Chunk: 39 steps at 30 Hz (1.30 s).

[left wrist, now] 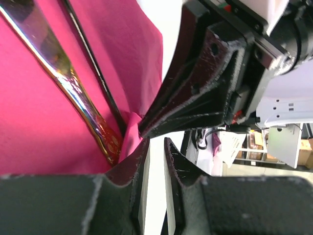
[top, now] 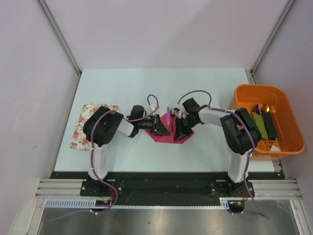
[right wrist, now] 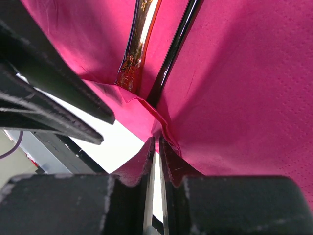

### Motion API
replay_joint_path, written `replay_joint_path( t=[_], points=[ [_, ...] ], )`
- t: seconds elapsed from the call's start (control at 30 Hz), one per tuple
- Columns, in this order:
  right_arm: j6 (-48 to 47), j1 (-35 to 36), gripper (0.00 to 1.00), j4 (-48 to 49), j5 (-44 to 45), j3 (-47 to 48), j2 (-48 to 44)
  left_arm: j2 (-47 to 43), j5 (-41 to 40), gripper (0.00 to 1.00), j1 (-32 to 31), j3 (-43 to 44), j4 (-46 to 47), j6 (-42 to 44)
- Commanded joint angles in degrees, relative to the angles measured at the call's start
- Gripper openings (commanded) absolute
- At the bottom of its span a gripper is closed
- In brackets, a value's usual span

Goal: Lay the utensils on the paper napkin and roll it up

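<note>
The magenta paper napkin lies at the table's middle with its edges lifted between my two grippers. Utensils lie on it: a purple one sticks up in the top view, and a shiny gold-toned handle and a thin black one show in the left wrist view. They also show in the right wrist view, gold handle and black one. My left gripper is slightly open, a napkin fold just outside its left finger. My right gripper is shut on the napkin's folded edge.
A floral cloth mat lies at the left under the left arm. An orange tub with green and black items stands at the right edge. The right gripper's black fingers fill the left wrist view close ahead.
</note>
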Motion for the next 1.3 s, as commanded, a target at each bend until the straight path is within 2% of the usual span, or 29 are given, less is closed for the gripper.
replay_joint_path(
  t=[0.0,0.5,1.1,1.2,1.27],
  points=[
    [-2.00,-0.12,0.13,1.50,3.46,1.62,1.84,1.34,-1.31,0.21,-0.24,2.30,4.44,-2.08],
    [-1.82,-0.30,0.13,0.80,3.55,2.50,2.37,5.29,-0.96,0.19,-0.77,2.65,12.26,-8.23],
    [-1.56,-0.83,0.15,-0.69,3.29,3.11,0.17,9.16,-1.93,0.17,-1.30,4.41,10.86,-9.29],
    [-1.39,-1.70,0.21,-2.10,2.50,3.90,-0.97,9.51,-1.84,0.17,-1.30,4.59,10.59,-9.38],
    [-0.34,-3.89,0.31,-2.45,1.19,4.00,-2.02,9.60,-1.84,0.17,-1.21,4.59,10.15,-9.20]
  ],
)
